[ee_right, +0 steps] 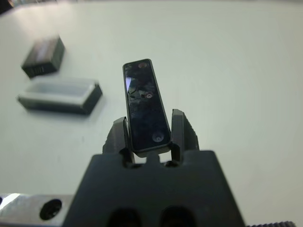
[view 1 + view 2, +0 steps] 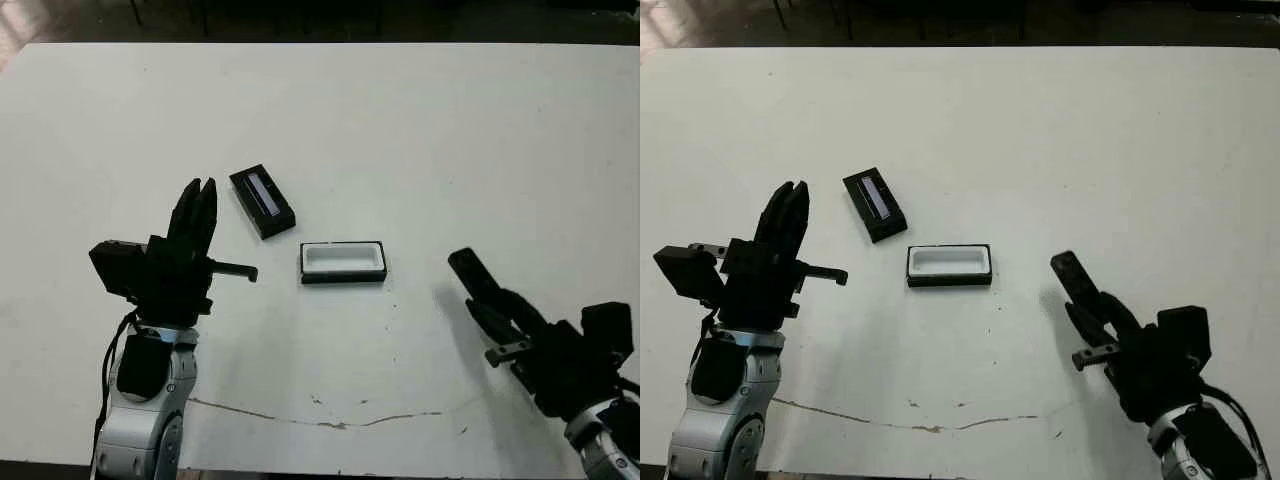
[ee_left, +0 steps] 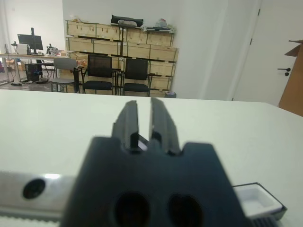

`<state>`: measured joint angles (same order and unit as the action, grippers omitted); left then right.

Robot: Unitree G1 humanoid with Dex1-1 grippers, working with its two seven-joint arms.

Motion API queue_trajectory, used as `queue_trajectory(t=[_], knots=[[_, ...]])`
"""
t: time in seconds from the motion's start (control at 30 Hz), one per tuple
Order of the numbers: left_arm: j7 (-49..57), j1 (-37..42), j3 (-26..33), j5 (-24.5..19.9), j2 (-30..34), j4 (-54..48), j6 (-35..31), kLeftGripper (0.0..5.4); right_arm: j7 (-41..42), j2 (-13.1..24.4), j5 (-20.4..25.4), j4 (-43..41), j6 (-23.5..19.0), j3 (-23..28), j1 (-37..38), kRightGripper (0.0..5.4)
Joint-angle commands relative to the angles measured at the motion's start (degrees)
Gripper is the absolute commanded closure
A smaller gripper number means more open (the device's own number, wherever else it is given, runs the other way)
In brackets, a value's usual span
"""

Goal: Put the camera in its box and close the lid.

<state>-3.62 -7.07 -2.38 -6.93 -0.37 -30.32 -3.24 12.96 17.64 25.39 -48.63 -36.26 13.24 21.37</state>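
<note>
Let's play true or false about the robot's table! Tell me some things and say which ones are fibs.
1. The right gripper is holding the camera. True.
2. The box already has the camera inside. False: its white inside is empty.
3. The lid sits on top of the box. False: it lies on the table beside the box, farther from the robot and toward its left.
4. The left gripper is holding nothing. True.
5. The box lies between the two grippers. True.
6. The left gripper rests on the lid. False: it is off to the side, not touching it.
</note>
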Motion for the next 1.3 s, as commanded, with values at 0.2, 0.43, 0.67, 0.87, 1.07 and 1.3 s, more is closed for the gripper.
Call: queue_trajectory(t=[0.2, 0.43, 0.67, 0.87, 1.07, 1.3], knots=[[0.2, -0.7, 0.0, 0.4, 0.3, 1.2, -0.4, 5.4, 6.0, 8.5, 11.0, 5.1, -3.7, 5.8, -13.8, 5.23], [0.8, -0.9, -0.5, 0.5, -0.2, 0.5, -1.3, 5.4, 10.8, 18.8, 8.8, 14.7, -7.3, -0.7, -29.3, 5.23], [1.4, -1.1, -1.1, 1.0, -0.3, 0.1, -1.5, 5.4, 31.1, 25.8, 0.7, 33.7, 1.5, -14.6, -45.6, 5.23], [1.8, -1.3, -1.2, 0.7, -0.4, 0.1, -1.6, 5.4, 45.6, 25.2, -4.4, 48.0, 5.9, -23.5, -56.5, 5.23], [1.9, -0.7, -1.2, 0.4, -0.4, 0.3, -2.5, 5.4, 55.5, 23.4, -8.7, 55.1, 6.8, -30.1, -63.6, 5.23], [1.8, -0.4, -1.0, 0.5, -0.4, 0.7, -2.1, 5.4, 59.4, 20.2, -11.0, 59.3, 8.6, -31.5, -65.5, 5.23]])
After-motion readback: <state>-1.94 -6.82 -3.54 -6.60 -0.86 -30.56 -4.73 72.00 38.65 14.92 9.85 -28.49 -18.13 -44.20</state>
